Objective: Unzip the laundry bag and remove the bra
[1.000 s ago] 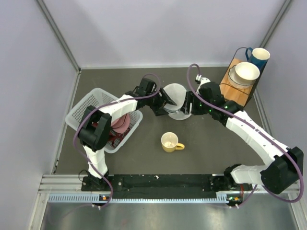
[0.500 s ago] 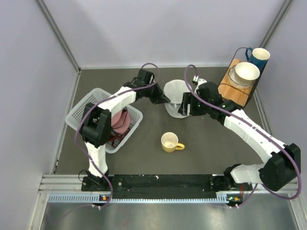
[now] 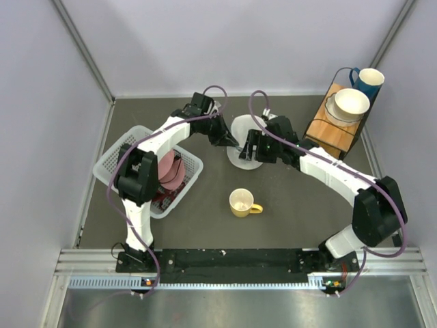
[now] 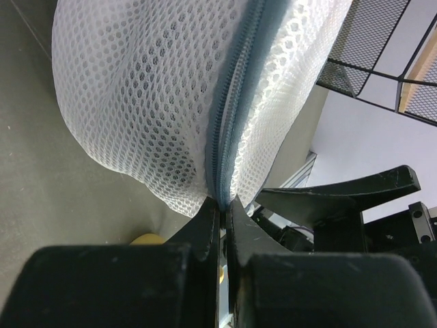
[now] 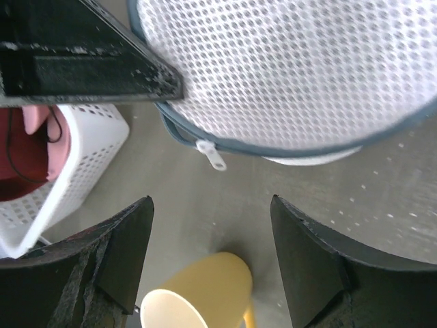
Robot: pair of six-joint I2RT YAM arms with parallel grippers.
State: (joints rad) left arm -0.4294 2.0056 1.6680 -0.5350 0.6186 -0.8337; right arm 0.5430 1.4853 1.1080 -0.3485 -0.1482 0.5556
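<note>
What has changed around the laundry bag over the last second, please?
The left end effector, open a second ago, closed on the zipper seam of the laundry bag. The right end effector, open, swung left up to the bag, which shifted slightly left. The yellow mug and white basket stayed put.

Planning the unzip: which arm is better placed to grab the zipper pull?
Right. The right gripper is open, the zipper pull hanging just ahead; the left gripper is shut on the seam of the laundry bag, likely steadying it.
</note>
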